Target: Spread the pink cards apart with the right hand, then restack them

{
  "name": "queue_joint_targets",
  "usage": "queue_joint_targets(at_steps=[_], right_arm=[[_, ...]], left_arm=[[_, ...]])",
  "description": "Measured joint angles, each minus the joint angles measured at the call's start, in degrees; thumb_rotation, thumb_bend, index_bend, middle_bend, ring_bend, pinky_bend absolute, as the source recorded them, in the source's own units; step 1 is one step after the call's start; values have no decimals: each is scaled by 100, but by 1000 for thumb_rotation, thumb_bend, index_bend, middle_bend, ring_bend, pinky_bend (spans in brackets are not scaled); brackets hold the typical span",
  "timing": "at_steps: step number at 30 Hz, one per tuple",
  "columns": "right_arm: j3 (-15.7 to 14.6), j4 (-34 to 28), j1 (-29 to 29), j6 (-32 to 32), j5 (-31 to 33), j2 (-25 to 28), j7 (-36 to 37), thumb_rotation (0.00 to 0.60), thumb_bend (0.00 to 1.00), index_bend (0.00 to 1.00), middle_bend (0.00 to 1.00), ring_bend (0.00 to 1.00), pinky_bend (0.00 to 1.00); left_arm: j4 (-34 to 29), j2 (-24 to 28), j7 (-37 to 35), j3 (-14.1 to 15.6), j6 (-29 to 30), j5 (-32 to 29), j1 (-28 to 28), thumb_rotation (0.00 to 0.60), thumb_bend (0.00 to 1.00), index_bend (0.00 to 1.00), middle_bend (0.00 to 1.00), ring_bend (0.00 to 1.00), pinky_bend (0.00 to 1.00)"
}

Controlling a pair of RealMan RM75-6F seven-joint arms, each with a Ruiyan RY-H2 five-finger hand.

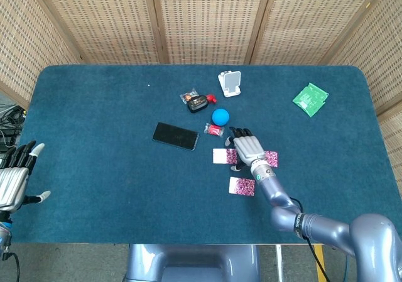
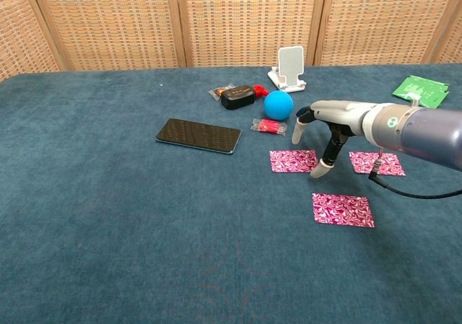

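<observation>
Three pink patterned cards lie flat and apart, all nearer than the ball (image 2: 278, 104): left card (image 2: 291, 161) just below it, right card (image 2: 377, 163) beside, near card (image 2: 343, 210) closest.

Silver right hand (image 2: 333, 120), white-tipped black fingers; grey arm (image 2: 419, 128); black cable (image 2: 422, 192).

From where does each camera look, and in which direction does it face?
Head view: sits high, looks steeply down on the whole table; shows the right hand over the cards and the left hand off the table's left edge.
Chest view: sits low at the near edge, looks across the table toward the wicker screens; shows only the right hand and its forearm.
Both share the right hand, three pink cards, phone, blue ball and green packet.
</observation>
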Motion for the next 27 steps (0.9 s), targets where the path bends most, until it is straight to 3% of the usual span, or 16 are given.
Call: queue_joint_targets(at_steps=[17, 27], right_arm=[[92, 347, 258, 1, 502, -382, -265, 600, 254, 366, 0, 0, 0], [77, 390, 274, -42, 613, -401, -327, 600, 350, 414, 0, 0, 0]], left_arm=[[17, 27, -93, -9, 5, -23, 5, 600, 0, 0, 0, 0, 0], [9, 28, -100, -3, 5, -13, 4, 600, 0, 0, 0, 0, 0]])
